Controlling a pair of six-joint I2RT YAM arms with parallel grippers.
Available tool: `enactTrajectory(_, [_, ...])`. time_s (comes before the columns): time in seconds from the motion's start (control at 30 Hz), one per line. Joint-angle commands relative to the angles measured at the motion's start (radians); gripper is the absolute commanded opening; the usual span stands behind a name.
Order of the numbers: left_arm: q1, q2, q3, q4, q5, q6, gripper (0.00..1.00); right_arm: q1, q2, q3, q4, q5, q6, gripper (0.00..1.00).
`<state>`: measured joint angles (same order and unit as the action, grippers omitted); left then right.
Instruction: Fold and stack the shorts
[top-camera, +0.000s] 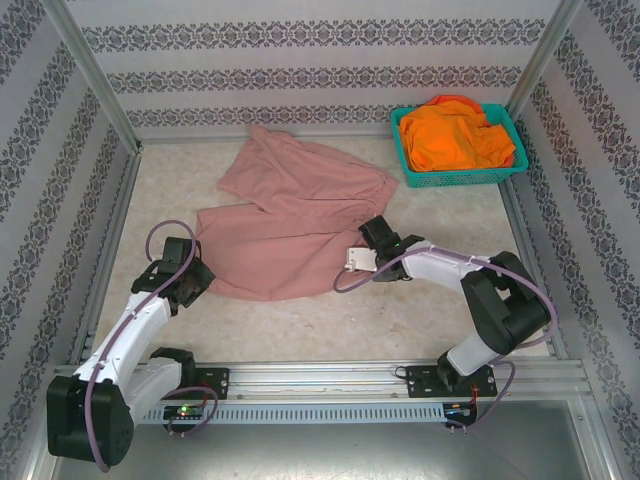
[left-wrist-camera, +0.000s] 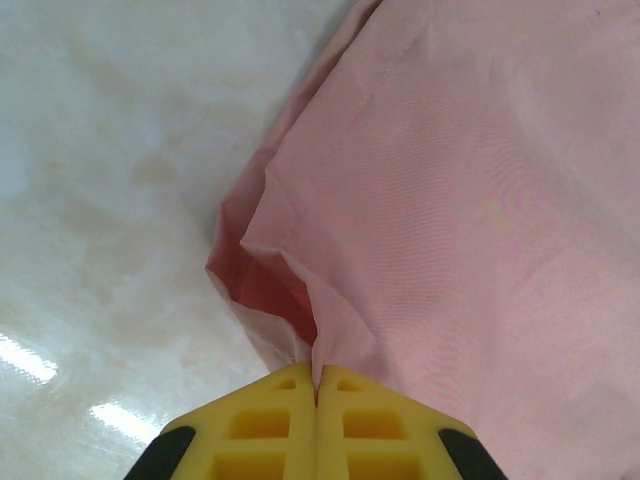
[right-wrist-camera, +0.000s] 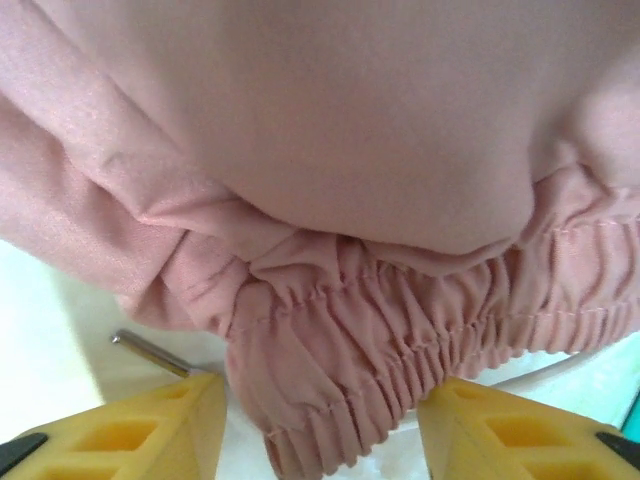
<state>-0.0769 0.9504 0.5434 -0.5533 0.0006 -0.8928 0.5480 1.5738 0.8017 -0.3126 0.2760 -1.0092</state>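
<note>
The dusty pink shorts (top-camera: 290, 215) lie spread and crumpled on the table's middle. My left gripper (top-camera: 200, 275) is at their near left corner. In the left wrist view the yellow jaws (left-wrist-camera: 317, 385) are shut on a pinch of the pink cloth (left-wrist-camera: 470, 200). My right gripper (top-camera: 372, 232) is at the shorts' right edge. In the right wrist view its jaws (right-wrist-camera: 325, 400) stand apart on either side of the gathered waistband (right-wrist-camera: 400, 320), with gaps on both sides. A white drawstring (right-wrist-camera: 540, 372) and its metal tip (right-wrist-camera: 150, 350) lie beneath. Orange shorts (top-camera: 455, 135) sit heaped in the basket.
The teal mesh basket (top-camera: 455, 180) stands at the back right corner. Patterned walls and metal frame posts (top-camera: 95, 75) enclose the table on three sides. Bare tabletop (top-camera: 330, 320) lies between the shorts and the arm bases.
</note>
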Motion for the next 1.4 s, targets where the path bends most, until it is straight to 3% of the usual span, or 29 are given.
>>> enactTrajectory(0.0, [0.009,0.004,-0.003,0.045,0.015,0.023,0.0,0.016,-0.006,-0.019,0.067,0.026,-0.02,0.47])
enactTrajectory(0.2, [0.014,0.01,-0.009,0.061,0.021,0.022,0.0,0.027,-0.022,-0.066,0.134,0.029,-0.018,0.22])
enactTrajectory(0.47, [0.026,-0.018,0.014,0.036,0.011,0.038,0.0,0.05,-0.128,-0.153,0.208,0.03,-0.05,0.01])
enactTrajectory(0.93, [0.056,-0.131,0.203,-0.157,-0.081,0.112,0.0,0.083,-0.327,-0.144,0.031,-0.077,0.059,0.0])
enactTrajectory(1.37, [0.066,-0.112,0.466,-0.265,-0.129,0.185,0.0,0.083,-0.538,-0.078,-0.145,-0.268,0.196,0.0])
